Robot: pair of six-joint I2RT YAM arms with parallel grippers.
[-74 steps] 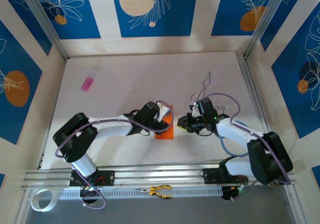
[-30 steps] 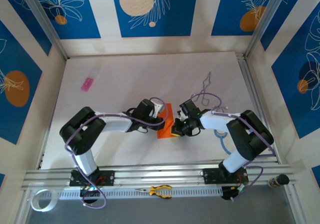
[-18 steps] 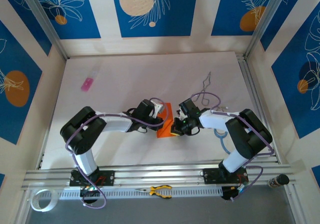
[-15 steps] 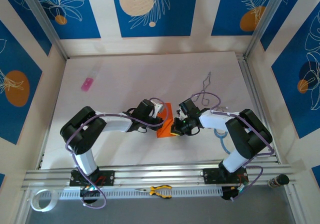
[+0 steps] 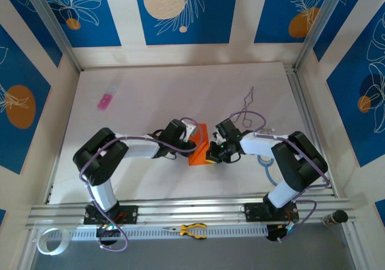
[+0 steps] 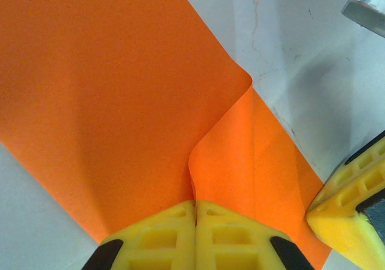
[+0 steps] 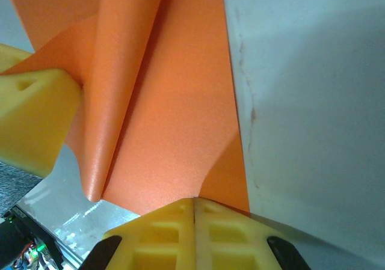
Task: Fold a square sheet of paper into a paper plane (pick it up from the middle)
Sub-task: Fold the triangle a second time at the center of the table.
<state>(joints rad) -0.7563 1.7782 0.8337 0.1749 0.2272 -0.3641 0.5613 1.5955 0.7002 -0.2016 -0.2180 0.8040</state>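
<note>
Mid-fold: the paper (image 5: 199,145), a narrow orange strip already creased, lies on the table (image 5: 156,89) a little toward 6 o'clock from its centre. In the left wrist view one flap stands curled above a flatter layer. The curl runs down into the seam of the left gripper (image 6: 195,207), whose yellow fingers are pressed together on the sheet at its 9 o'clock edge. The right gripper (image 7: 194,204) meets the sheet from 4 o'clock, its fingers closed tight with their tips at the paper's edge.

We judge this a fold in progress, well short of a plane: there is no pointed nose or dart shape. The next move calls for one arm to anchor the sheet while the other carries the raised flap over and flattens it along the crease. That has to be done gently, since paper this thin tears or slides.

Farther out, a pink object (image 5: 106,101) rests at 10 o'clock on the table. A thin wire (image 5: 248,97) trails at 2 o'clock, and pliers (image 5: 194,230) sit on the rail at 6 o'clock.

From above, both wrists cover the sheet's side edges, so we cannot read its full outline. Whether the right gripper pinches the paper or merely presses on it is unclear, and both wrist views cut the sheet off.
</note>
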